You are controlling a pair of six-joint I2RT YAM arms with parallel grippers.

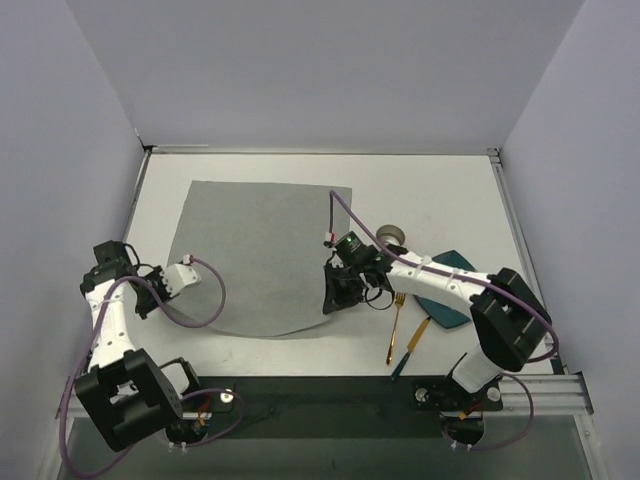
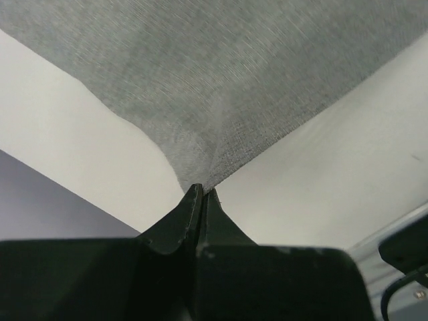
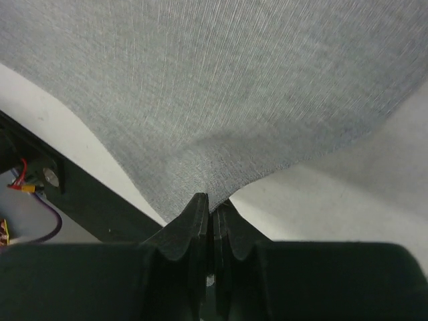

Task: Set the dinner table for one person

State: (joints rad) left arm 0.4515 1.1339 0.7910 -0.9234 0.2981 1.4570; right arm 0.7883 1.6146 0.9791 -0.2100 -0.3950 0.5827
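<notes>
The left arm (image 1: 108, 322) is bent at the left edge of the table (image 1: 440, 190), with the left fingers (image 2: 187, 210) clamped on the near-left corner of the grey mat (image 1: 260, 250). The right arm (image 1: 450, 280) extends leftward, with the right fingers (image 3: 192, 217) clamped on the near-right corner. The table lies under both arms.

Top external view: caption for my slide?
Left gripper and right gripper pinch near corners of the grey mat on the white table.

- Open dinner table (image 1: 430, 190) ran behind the grey mat (image 1: 260, 240), wall to wall.
- Right side was crowded: fork (image 1: 396, 322), knife (image 1: 418, 336), plate (image 1: 447, 316), cup (image 1: 391, 236).
- Walls (image 1: 320, 80) closed 3 sides.
</notes>
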